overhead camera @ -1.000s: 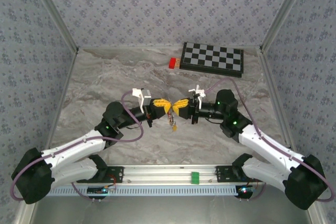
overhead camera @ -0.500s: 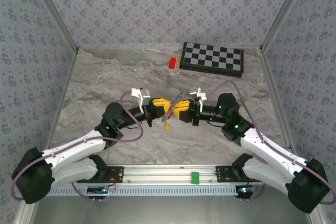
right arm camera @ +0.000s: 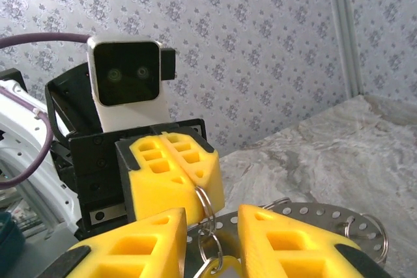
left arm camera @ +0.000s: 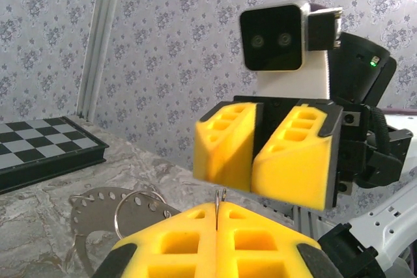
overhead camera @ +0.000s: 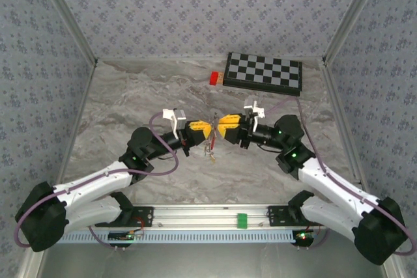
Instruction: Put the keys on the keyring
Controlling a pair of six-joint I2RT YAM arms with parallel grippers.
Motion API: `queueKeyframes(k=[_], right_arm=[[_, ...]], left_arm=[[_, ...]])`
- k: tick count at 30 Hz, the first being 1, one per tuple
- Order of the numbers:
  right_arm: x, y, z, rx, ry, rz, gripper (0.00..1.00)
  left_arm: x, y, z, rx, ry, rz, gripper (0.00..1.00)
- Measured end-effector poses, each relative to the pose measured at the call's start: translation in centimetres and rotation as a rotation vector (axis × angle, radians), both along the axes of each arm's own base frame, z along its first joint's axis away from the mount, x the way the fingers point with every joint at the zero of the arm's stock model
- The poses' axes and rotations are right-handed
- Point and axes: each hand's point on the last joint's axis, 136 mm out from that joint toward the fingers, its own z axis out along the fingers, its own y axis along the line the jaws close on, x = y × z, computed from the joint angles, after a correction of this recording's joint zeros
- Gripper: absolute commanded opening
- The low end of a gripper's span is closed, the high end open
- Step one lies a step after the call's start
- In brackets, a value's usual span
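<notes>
left hand [overhead camera: 202,132] pinches the keyring [right arm camera: 206,209] tight; right hand [overhead camera: 221,125], half open and empty, faces it just beside.

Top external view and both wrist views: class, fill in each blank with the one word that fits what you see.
1. The left end effector is clamped shut on the thin metal ___.
2. Facing it, the right end effector has its jaws ___.
3. In the top view, the red block lies at the ___ end of the chessboard.

Missing words: keyring; open; left.
</notes>
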Motion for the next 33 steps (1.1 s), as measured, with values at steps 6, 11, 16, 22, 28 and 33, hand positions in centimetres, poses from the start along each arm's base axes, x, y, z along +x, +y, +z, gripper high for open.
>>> queueKeyframes(k=[6, 11, 16, 22, 28, 33], right_arm=[[0.0, 1.0, -1.0, -0.004, 0.047, 0.056, 0.26], [-0.5, 1.3, -0.8, 0.006, 0.046, 0.085, 0.22], [-0.6, 1.5, -0.9, 0.003, 0.047, 0.099, 0.2], [-0.7, 1.5, -0.9, 0.006, 0.043, 0.102, 0.03], [-0.6, 1.4, -0.9, 0.0, 0.036, 0.098, 0.0], [-0.5, 1.3, -1.8, -0.046, 0.035, 0.092, 0.0]], left_arm=[[0.0, 0.0, 0.0, 0.0, 0.0, 0.002, 0.0], [0.0, 0.0, 0.0, 0.0, 0.001, 0.002, 0.0], [0.2, -0.2, -0.3, 0.005, 0.006, 0.002, 0.0], [0.2, -0.1, -0.1, -0.001, 0.001, 0.005, 0.0], [0.2, -0.1, -0.1, -0.001, 0.001, 0.009, 0.0], [0.3, 0.1, -1.0, 0.039, 0.025, 0.021, 0.16]])
